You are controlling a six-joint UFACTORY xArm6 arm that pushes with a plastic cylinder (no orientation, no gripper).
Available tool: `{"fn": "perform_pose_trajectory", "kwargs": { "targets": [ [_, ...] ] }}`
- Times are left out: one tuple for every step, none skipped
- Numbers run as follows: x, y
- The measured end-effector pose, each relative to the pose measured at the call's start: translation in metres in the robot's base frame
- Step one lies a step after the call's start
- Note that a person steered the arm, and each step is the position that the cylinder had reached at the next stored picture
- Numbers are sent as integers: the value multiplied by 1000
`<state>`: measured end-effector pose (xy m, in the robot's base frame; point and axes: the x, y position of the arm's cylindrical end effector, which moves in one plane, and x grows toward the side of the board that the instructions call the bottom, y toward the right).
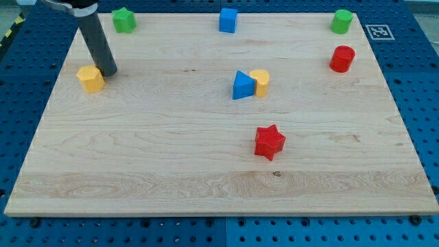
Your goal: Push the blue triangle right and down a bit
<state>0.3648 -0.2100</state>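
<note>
Wooden board [137, 165] on blue pegboard: the rod's tip [108, 71], with no fingers to open or close, rests just beside a yellow block [90, 79]. Well to the view's right lies the blue triangle [241, 86], touching a yellow heart [260, 82].

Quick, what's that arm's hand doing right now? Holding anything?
No hand: just a rod, holding nothing. My tip rests beside the yellow block, far left of the blue triangle.
</note>
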Motion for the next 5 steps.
{"fn": "perform_pose_trajectory", "kwargs": {
  "targets": [
    [-5,21],
    [-6,96],
    [-6,175],
    [-6,218],
    [-6,219]
  ]
}}
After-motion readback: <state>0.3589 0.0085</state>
